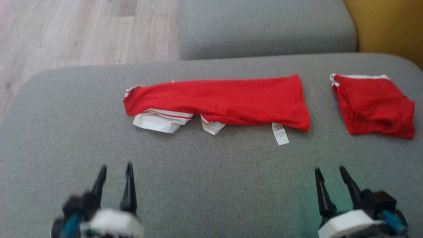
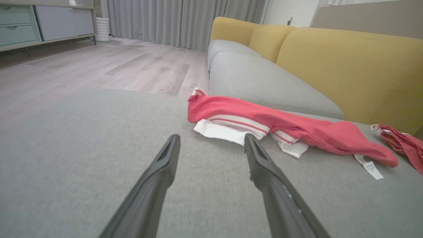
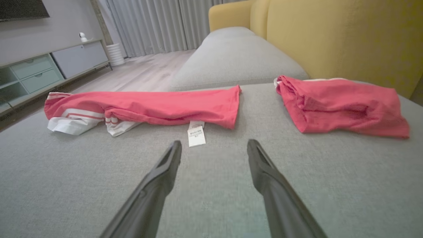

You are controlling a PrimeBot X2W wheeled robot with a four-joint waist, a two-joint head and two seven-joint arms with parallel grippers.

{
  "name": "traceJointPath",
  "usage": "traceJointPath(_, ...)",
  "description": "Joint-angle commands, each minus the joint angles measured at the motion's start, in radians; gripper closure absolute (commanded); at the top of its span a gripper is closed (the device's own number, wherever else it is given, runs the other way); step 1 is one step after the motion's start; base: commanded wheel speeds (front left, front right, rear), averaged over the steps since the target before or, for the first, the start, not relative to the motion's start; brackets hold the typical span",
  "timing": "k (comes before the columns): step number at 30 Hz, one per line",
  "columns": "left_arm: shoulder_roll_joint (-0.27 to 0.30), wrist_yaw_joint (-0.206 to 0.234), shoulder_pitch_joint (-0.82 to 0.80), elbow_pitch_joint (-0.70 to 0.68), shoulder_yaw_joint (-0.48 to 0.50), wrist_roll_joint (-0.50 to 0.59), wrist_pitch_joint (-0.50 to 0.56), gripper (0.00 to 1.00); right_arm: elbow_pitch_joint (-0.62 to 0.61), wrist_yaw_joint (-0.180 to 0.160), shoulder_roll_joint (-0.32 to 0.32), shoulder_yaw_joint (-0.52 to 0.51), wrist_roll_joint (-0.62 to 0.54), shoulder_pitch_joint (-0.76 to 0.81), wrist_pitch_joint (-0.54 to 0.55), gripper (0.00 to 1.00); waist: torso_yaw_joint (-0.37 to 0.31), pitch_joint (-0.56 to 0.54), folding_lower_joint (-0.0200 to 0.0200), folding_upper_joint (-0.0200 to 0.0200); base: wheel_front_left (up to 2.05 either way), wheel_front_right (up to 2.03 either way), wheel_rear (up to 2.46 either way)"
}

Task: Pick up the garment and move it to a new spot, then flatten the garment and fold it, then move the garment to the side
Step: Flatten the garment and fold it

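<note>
Closest to us in the head view are our two claws, low over the grey cushion (image 1: 66,115). The left claw (image 1: 116,166) is at the lower left and the right claw (image 1: 329,169) at the lower right, each with its dark fingers spread apart and holding nothing. Beyond them the garment (image 1: 218,99) lies as a long red strip across the middle of the cushion, apart from both claws. White striped sleeves (image 1: 162,120) poke out under its left end, and a white label (image 1: 280,134) hangs from its near edge. A smaller red bundle (image 1: 375,107) lies at the cushion's right side, separate from the garment.

Along the left wrist view we see the left claw (image 2: 212,138) with its fingers wide apart above the cushion. One finger (image 2: 264,165) lines up with a white sleeve, and we cannot tell from here whether they touch. A wood floor (image 2: 99,66) and a yellow sofa back (image 2: 347,72) stand behind.

Along the right wrist view the right claw (image 3: 214,142) is spread open too. The label lies just beyond the gap between its fingers, the garment stretches away to the left, and the bundle sits to the right.
</note>
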Motion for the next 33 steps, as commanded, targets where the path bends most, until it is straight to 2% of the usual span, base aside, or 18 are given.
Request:
traceJointPath(1,0.015,-0.021,-0.148,-0.002,0.044,-0.006,0.017,0.0,-0.053,0.007,-0.006,0.032,-0.016,-0.089,0.009,0.0,-0.012,0.066,0.0,-0.0001,0.0,0.0,0.0)
traceJointPath(6,0.009,-0.063,-0.312,0.106,0.049,-0.023,0.084,0.0,-0.086,0.007,-0.006,0.048,-0.031,-0.154,0.021,0.0,-0.038,0.174,0.0,-0.0001,0.0,0.0,0.0)
traceJointPath(15,-0.018,-0.129,-0.581,0.429,0.088,-0.079,0.147,0.0,-0.1,0.007,-0.006,0.074,-0.035,-0.255,0.019,0.0,-0.102,0.343,0.0,-0.0001,0.0,0.0,0.0)
traceJointPath(23,-0.022,-0.201,-0.663,0.588,0.07,-0.074,0.125,0.0,-0.075,0.007,-0.006,0.062,-0.033,-0.283,-0.002,0.0,-0.127,0.378,0.0,-0.0001,0.0,0.0,0.0)
traceJointPath(27,-0.024,-0.221,-0.679,0.639,0.059,-0.074,0.131,0.0,-0.063,0.007,-0.006,0.066,-0.025,-0.289,-0.01,0.0,-0.133,0.377,0.0,-0.0001,0.0,0.0,0.0)
traceJointPath(28,-0.024,-0.225,-0.682,0.649,0.057,-0.074,0.13,0.08,-0.06,0.007,-0.006,0.067,-0.023,-0.291,-0.012,0.0,-0.134,0.376,0.0,-0.0001,0.0,0.0,0.0)
traceJointPath(29,-0.024,-0.232,-0.685,0.656,0.055,-0.074,0.126,0.27,-0.057,0.007,-0.006,0.069,-0.021,-0.292,-0.014,0.0,-0.136,0.375,0.0,-0.0001,0.0,0.0,0.0)
traceJointPath(30,-0.025,-0.24,-0.688,0.663,0.054,-0.075,0.122,0.65,-0.054,0.007,-0.006,0.071,-0.019,-0.293,-0.016,0.0,-0.136,0.373,0.0,-0.0001,0.0,0.0,0.0)
traceJointPath(31,-0.028,-0.247,-0.691,0.668,0.051,-0.074,0.117,0.91,-0.051,0.007,-0.006,0.071,-0.018,-0.294,-0.018,0.0,-0.136,0.371,0.0,-0.0001,0.0,0.0,0.0)
traceJointPath(32,-0.03,-0.252,-0.693,0.672,0.048,-0.073,0.111,1.0,-0.048,0.007,-0.006,0.07,-0.018,-0.294,-0.019,0.0,-0.135,0.368,0.0,-0.0001,0.0,0.0,0.0)
traceJointPath(33,-0.033,-0.258,-0.694,0.675,0.044,-0.07,0.104,1.0,-0.044,0.007,-0.006,0.069,-0.018,-0.293,-0.021,0.0,-0.134,0.363,0.0,-0.0001,0.0,0.0,0.0)
